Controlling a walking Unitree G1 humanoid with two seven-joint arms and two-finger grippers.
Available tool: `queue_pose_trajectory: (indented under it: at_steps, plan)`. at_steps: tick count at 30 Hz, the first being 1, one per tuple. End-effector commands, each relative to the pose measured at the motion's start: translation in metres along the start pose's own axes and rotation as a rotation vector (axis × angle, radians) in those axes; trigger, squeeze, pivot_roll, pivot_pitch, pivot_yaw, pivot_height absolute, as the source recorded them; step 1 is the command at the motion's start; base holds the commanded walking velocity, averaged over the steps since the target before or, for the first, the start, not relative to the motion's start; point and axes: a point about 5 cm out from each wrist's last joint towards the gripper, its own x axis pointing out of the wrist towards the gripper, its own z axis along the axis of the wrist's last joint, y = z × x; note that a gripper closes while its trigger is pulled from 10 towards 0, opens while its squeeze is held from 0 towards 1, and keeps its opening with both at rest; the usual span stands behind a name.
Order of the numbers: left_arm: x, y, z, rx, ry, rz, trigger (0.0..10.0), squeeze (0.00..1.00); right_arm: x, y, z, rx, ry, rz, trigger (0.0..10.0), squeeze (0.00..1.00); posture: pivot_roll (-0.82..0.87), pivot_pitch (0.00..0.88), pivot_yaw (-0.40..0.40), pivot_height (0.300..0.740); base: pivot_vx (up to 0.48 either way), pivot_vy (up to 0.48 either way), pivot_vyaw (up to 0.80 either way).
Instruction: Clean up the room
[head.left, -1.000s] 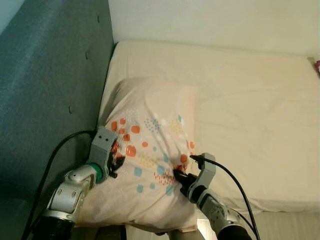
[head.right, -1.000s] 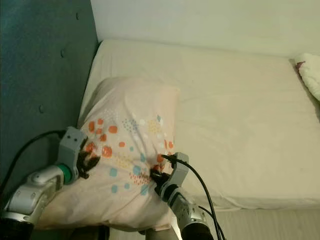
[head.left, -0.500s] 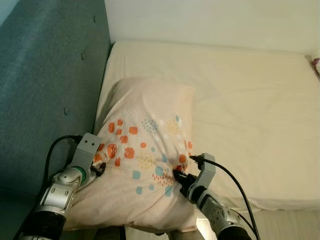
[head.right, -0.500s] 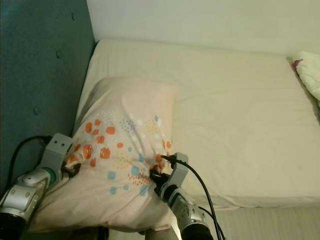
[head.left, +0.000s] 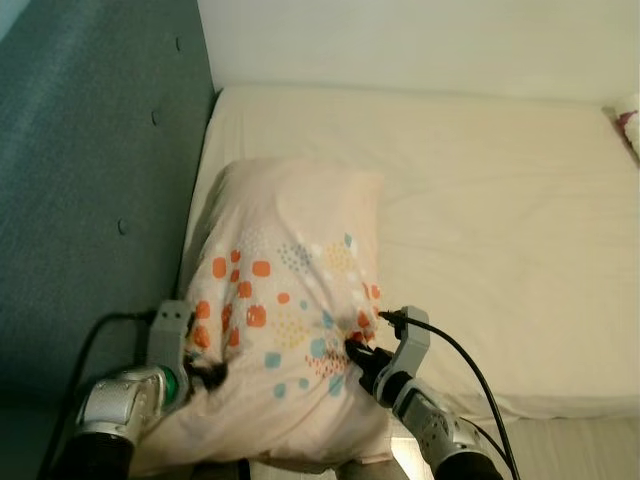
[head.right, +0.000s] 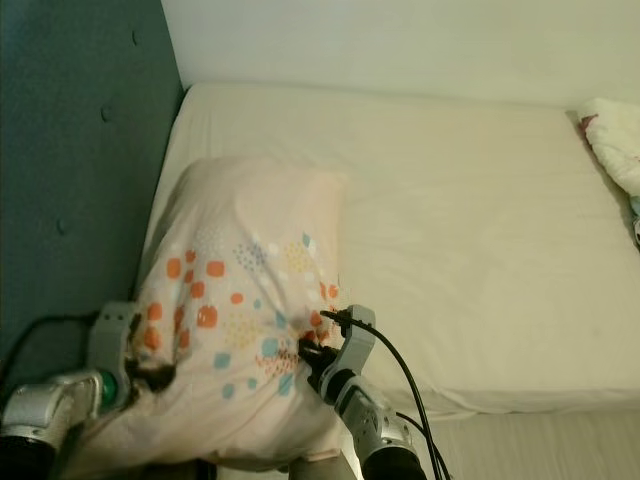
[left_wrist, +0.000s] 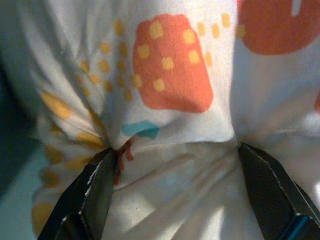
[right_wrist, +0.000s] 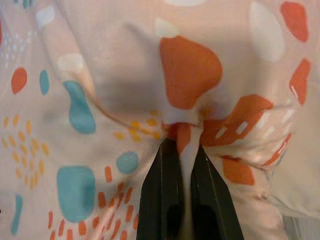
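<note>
Gripping the pale pink fabric pillow with orange and teal printed spots (head.left: 285, 330) at its right side edge with the right gripper only, pillow lying at the head-end left corner of the cream-sheeted mattress (head.left: 500, 240), touching the teal padded headboard (head.left: 90, 190). Left gripper (left_wrist: 175, 165) standing wide apart against the cloth on the left side; right gripper (right_wrist: 182, 150) pinching nearly closed on a thin pleat. Judging best practice: keeping the right pinch firm, closing the left gripper on the cloth, lifting evenly, avoiding dragging cloth off the narrow right hold. Not seeing any readable brand, label or writing.
</note>
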Motion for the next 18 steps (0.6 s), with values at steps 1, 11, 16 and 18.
queue_pose_trajectory:
  at_steps: [1, 11, 16, 18]
  plan:
    - [0.006, -0.002, -0.025, -0.078, 0.101, -0.037, 10.0, 0.0, -0.003, -0.003, -0.007, 0.014, 0.018, -0.01, 0.0, 0.0, -0.03, 0.202, -0.004, 0.74, 0.0, 0.0, 0.0]
    - [0.02, -0.036, -0.017, -0.156, 0.1, -0.151, 10.0, 0.0, -0.002, -0.002, -0.007, 0.013, 0.02, -0.007, 0.0, 0.0, -0.04, 0.203, -0.007, 0.74, 0.0, 0.0, 0.0]
    - [0.022, -0.053, -0.003, -0.169, 0.064, -0.215, 0.0, 0.0, -0.003, -0.002, -0.007, 0.011, 0.019, -0.006, 0.0, 0.0, -0.04, 0.201, -0.008, 0.74, 0.0, 0.0, 0.0]
    - [0.021, -0.062, 0.004, -0.163, 0.04, -0.257, 0.0, 0.0, -0.003, -0.002, -0.007, 0.01, 0.018, -0.005, 0.0, 0.0, -0.05, 0.2, -0.007, 0.74, 0.0, 0.0, 0.0]
